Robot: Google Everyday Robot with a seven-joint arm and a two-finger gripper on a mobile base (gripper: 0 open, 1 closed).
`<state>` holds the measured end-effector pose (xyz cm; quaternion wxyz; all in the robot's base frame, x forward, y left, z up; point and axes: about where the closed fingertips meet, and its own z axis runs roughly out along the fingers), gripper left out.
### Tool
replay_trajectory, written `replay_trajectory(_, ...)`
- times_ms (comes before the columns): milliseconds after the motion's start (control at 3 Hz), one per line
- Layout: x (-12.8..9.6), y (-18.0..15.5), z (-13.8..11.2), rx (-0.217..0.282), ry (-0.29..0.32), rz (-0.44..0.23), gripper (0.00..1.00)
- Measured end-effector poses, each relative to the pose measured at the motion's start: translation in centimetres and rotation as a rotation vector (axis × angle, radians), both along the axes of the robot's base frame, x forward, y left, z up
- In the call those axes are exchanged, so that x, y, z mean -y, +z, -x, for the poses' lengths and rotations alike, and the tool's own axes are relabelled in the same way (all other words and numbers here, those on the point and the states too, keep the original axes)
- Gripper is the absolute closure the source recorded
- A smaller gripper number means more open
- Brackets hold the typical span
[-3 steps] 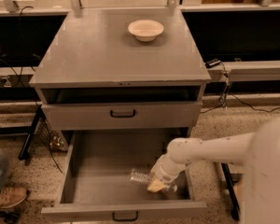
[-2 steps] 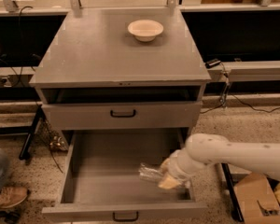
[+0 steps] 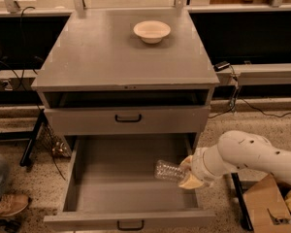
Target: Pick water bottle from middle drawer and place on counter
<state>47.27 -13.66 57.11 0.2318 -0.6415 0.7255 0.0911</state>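
The water bottle (image 3: 167,170) is clear and ribbed, lying nearly level with its base pointing left. My gripper (image 3: 186,173) is shut on its right end and holds it above the floor of the open middle drawer (image 3: 111,178), near the drawer's right wall. The white arm reaches in from the right. The counter (image 3: 106,52) is the flat grey top of the cabinet, above and behind the gripper.
A cream bowl (image 3: 152,31) stands on the counter's back part. A closed drawer with a black handle (image 3: 128,118) and a dark open slot sit above the open drawer. A cardboard box (image 3: 269,208) lies at right, a shoe (image 3: 7,205) at left.
The bottle has come up off the drawer floor and moved right with the gripper. The arm has pulled back toward the right side of the drawer.
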Motion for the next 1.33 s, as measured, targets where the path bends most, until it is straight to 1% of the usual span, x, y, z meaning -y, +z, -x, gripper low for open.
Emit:
replay_trajectory(333, -0.2, 1.0, -0.3, 0.016, 0.016, -0.006, 1.0)
replay_trajectory(667, -1.8, 8.6, -0.7, 0.119, 0.092, 0.06, 1.0)
replay_trajectory(1000, -2.9, 17.6, -1.3, 0.242, 0.139, 0.155, 1.0)
replay_trajectory(1333, -4.7, 26.4, -3.8, 0.368, 0.182, 0.211, 1.0)
